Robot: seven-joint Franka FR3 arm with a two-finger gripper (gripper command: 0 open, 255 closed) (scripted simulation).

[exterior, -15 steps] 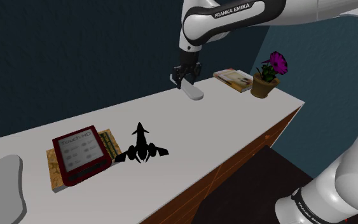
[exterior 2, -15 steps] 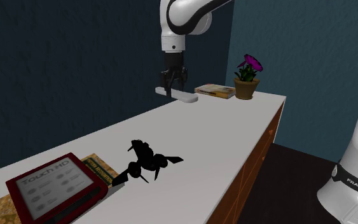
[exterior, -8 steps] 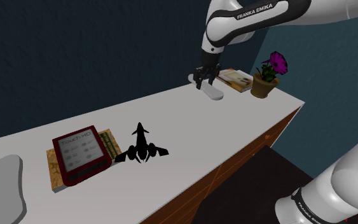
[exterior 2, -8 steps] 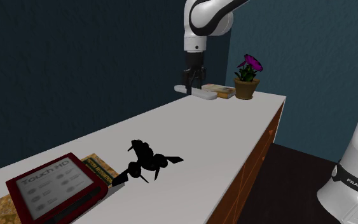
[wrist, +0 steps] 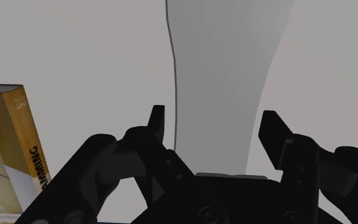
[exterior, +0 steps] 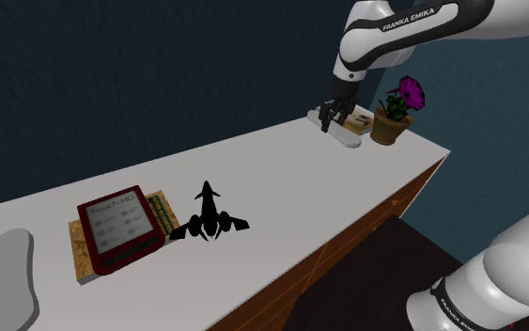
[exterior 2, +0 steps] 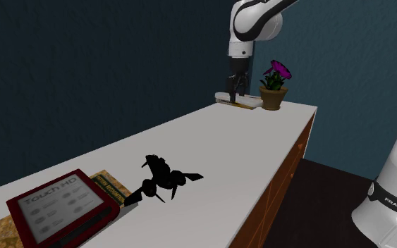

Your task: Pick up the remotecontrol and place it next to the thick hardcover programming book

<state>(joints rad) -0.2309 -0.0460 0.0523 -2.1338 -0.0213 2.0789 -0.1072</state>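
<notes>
The white bench (exterior: 281,188) carries several items around the work area. Just beyond the jaws lies a thick hardcover book with a yellow spine (exterior: 358,118), and beside that book stands a brown pot with a magenta flower (exterior: 391,126). Well away from the jaws, along the bench, are an all-black winged figure (exterior: 209,221), a red-framed e-reader (exterior: 114,228) resting on a tan patterned slab (exterior: 162,209), and a grey rounded object (exterior: 10,273) at the far end. Nothing stands between the jaws and the book. The white arm (exterior: 412,19) is marked "FRANKA EMIKA". The e-reader reads "Touch HD". In the wrist view the book spine shows the letters "MMING". The long plain grey remote control (wrist: 225,70) sits between the black fingers (wrist: 157,124). The jaws are set fairly wide and clasp it across its width. It is held low over the bench, close alongside the book.
</notes>
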